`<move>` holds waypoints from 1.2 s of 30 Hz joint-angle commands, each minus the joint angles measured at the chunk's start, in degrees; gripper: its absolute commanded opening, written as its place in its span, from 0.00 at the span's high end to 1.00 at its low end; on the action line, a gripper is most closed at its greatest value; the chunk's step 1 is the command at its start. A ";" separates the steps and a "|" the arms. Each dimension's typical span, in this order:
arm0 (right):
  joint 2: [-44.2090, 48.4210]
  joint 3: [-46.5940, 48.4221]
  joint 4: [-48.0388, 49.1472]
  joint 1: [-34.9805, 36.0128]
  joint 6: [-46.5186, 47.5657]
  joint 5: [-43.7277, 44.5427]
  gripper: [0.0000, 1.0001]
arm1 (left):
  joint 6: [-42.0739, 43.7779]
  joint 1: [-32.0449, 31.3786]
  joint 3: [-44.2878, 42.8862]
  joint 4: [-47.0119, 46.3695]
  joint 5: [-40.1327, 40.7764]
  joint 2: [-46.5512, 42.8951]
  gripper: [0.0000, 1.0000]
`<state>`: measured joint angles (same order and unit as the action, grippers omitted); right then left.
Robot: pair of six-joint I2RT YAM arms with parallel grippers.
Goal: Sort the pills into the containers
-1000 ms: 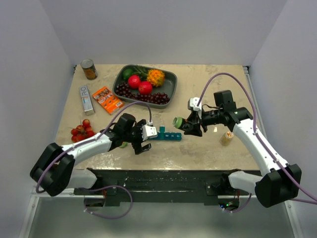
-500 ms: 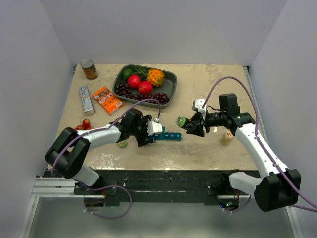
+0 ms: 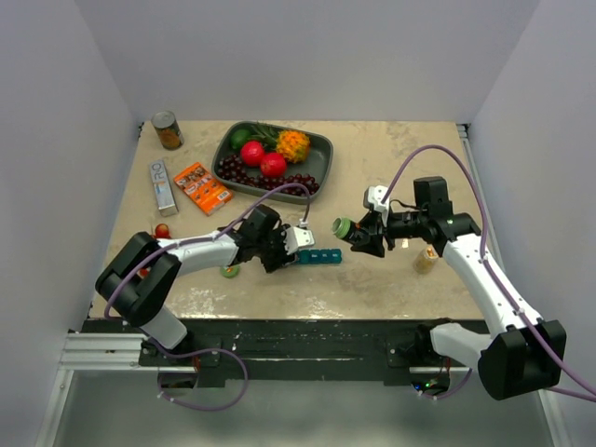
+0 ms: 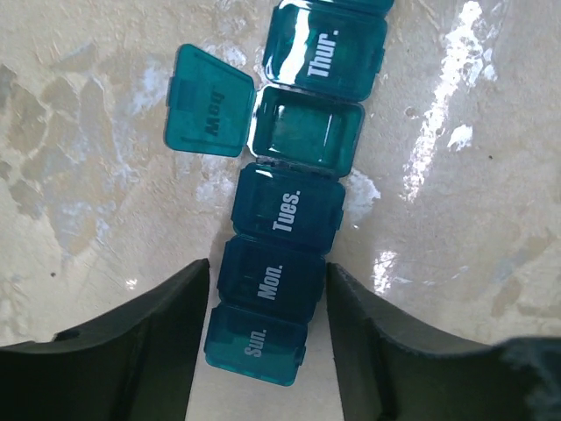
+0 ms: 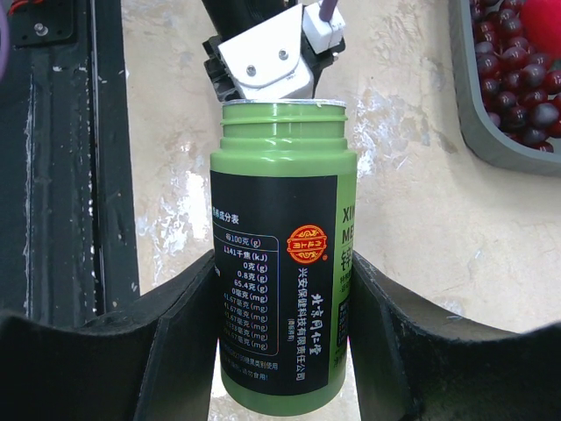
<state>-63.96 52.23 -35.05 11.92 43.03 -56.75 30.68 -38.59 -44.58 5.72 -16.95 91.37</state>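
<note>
The containers [image 4: 298, 140] are a teal strip of day-marked compartments lying on the table, also seen from above [image 3: 321, 255]. Its Wed lid [image 4: 210, 114] is flipped open and that cell looks empty. My left gripper [image 4: 268, 267] has closed in on the Sun/Mon end, one finger [image 4: 149, 342] along each long side of the strip; from above it sits at the strip's left end [image 3: 298, 253]. My right gripper [image 5: 282, 263] is shut on a green bottle [image 5: 280, 175] with a black label. The bottle [image 3: 343, 226] has no cap and is held tilted, mouth up and toward the strip. No pills show.
A small green round thing [image 3: 229, 271] lies beside the left arm. A small tan bottle [image 3: 426, 259] stands at the right. At the back are a dark fruit tray [image 3: 321, 158], a can [image 3: 168, 130], an orange packet [image 3: 201, 186] and a silver box [image 3: 162, 184]. Red tomatoes [image 3: 160, 231] lie at the left.
My left arm has reached right to the strip's end and its jaws have narrowed around it. The right arm drew slightly right, still holding the bottle.
</note>
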 commanded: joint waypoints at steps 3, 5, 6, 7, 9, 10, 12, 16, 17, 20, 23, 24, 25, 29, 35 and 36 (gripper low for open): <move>2.18 -0.37 2.35 -0.23 -0.40 -1.61 1.00 | -15.37 -2.19 -1.74 0.70 8.59 0.03 0.49; 2.26 -0.55 2.44 -0.23 -0.40 -0.73 1.00 | -21.17 -2.63 -2.27 2.10 10.97 0.03 0.53; 2.35 -0.63 2.53 -0.23 -0.05 0.49 1.00 | -22.58 -3.24 -2.36 2.54 11.23 -0.14 0.53; 2.35 -0.81 2.53 -0.23 0.13 1.20 1.00 | -25.72 -3.68 -2.10 2.72 12.63 -0.32 0.55; 2.00 -0.99 2.18 -0.32 0.91 2.60 1.00 | -28.91 -5.08 -1.57 3.51 14.05 -0.76 0.57; 1.91 -1.07 1.83 -0.32 1.53 3.65 1.00 | -32.31 -5.62 -1.04 2.99 14.66 -0.93 0.57; 1.39 -1.07 0.95 -0.32 2.84 4.37 1.00 | -35.14 -7.02 -0.25 3.42 16.06 -1.46 0.57; -0.19 -0.90 -1.16 -0.15 5.57 5.77 1.00 | -41.56 -9.13 1.07 3.42 16.86 -2.51 0.57; -0.63 -0.73 -1.69 -0.23 6.27 6.04 1.00 | -42.27 -9.57 1.42 3.43 18.25 -2.69 0.56; -3.61 -0.02 -4.50 0.29 10.14 7.26 1.00 | -43.77 -12.47 2.03 3.25 19.41 -2.60 0.53; -7.31 1.21 -8.18 1.52 14.97 7.97 1.00 | -44.39 -14.84 2.48 2.90 20.73 -1.46 0.47; -8.10 1.56 -9.93 1.70 17.24 8.23 1.00 | -44.47 -15.46 2.48 2.90 21.25 -0.68 0.46; -8.98 2.00 -10.47 2.05 17.96 8.32 1.00 | -44.56 -15.73 2.48 2.98 21.60 -0.41 0.44; -11.27 2.18 -10.57 5.03 19.82 9.90 1.00 | -45.18 -16.43 2.57 3.16 23.19 -1.10 0.33; -12.50 1.39 -7.06 10.13 18.15 14.56 1.00 | -45.79 -16.43 3.09 4.56 22.14 -7.42 0.19; -13.02 1.47 -6.88 10.40 17.97 15.00 1.00 | -46.05 -16.43 3.44 4.74 21.61 -8.74 0.19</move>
<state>-76.62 51.53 -44.05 20.08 60.12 -43.92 -13.17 -54.87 -42.52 8.21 5.02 88.20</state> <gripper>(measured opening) 0.548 0.800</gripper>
